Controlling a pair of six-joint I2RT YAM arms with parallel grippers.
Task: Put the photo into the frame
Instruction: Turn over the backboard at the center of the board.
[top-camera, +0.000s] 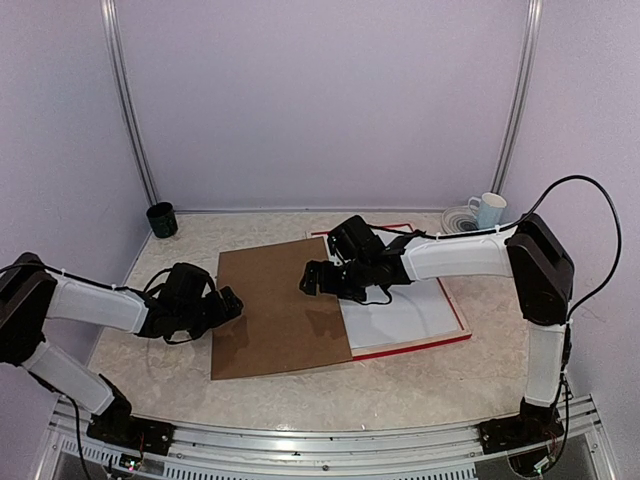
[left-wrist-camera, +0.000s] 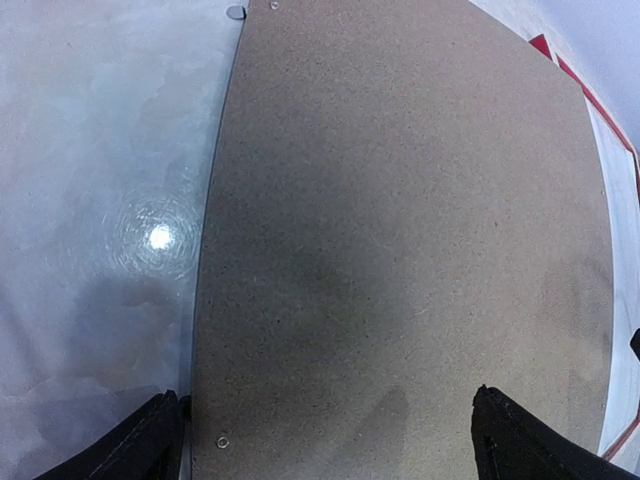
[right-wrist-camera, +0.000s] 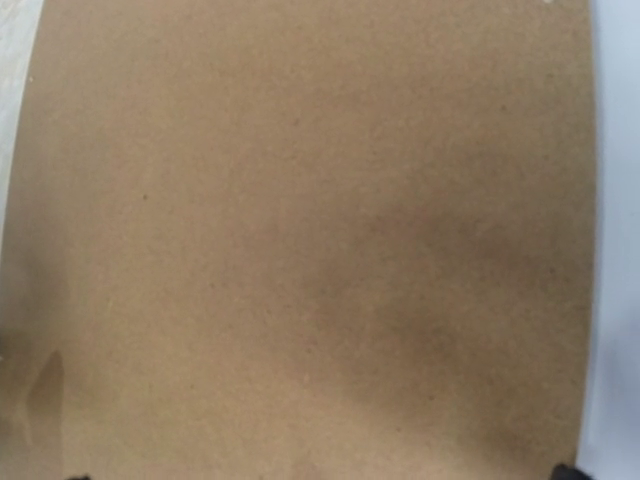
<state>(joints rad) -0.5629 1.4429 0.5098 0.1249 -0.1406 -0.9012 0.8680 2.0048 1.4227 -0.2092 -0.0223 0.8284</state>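
1. Two arms in shot, so starting from the left: a dark cup (top-camera: 161, 219) sits at the far left corner of the table (top-camera: 400, 385), well apart from everything else.
2. Left gripper (top-camera: 232, 303) is spread wide with nothing in it, right at the left edge of the brown board (top-camera: 275, 310). One finger (left-wrist-camera: 150, 445) is over bare table and the other is over the board.
3. That board lies flat mid-table, and its right edge hides the left side of the frame (top-camera: 425, 343).
4. Right gripper (top-camera: 316, 280) is spread wide too, empty, over the board's right half.
5. Frame lies flat, right of centre, with its red edge showing and a white sheet (top-camera: 405, 315) inside it. Can't tell if that sheet is the photo's back or something else.
6. Far right corner: a pale mug (top-camera: 490, 210) on a plate (top-camera: 455, 218).
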